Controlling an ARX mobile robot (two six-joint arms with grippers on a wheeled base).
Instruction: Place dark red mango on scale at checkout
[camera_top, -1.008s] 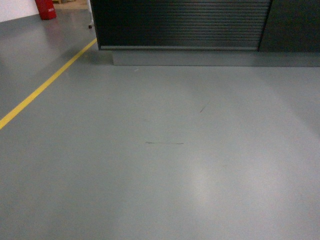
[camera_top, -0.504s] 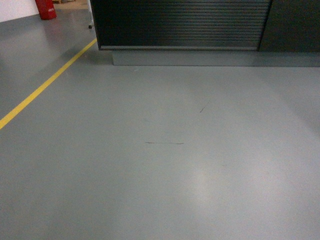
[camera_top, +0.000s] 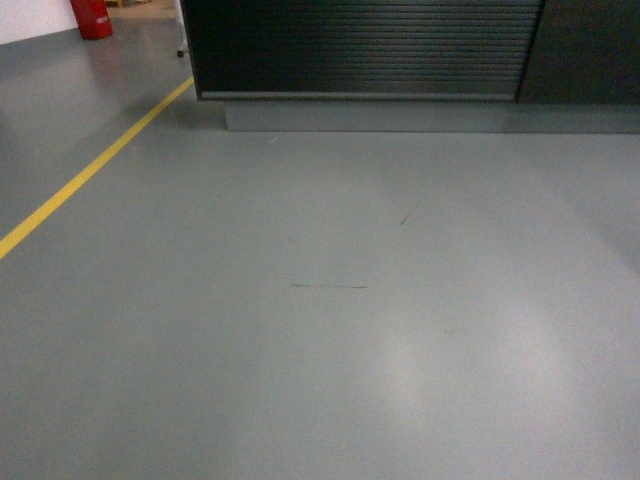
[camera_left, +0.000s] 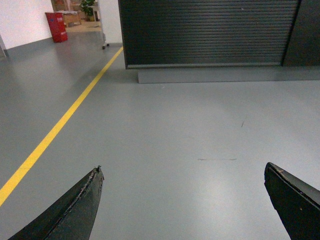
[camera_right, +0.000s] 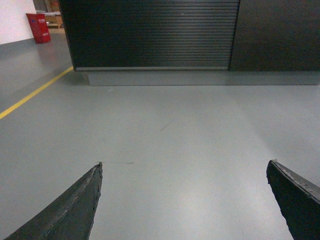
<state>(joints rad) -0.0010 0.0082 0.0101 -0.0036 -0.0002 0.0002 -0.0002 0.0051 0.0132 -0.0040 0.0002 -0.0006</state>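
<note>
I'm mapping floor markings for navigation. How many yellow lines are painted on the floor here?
1. A single yellow line runs diagonally along the left of the grey floor, ending near the left corner of the ribbed black checkout. Others may lie out of view.

checkout (camera_top: 360, 45): black, ribbed front, upright | across grey floor, far side | top out of frame

Open grey floor (camera_top: 340, 330) extends ahead; the ribbed checkout (camera_top: 360, 45) front blocks the far side.
</note>
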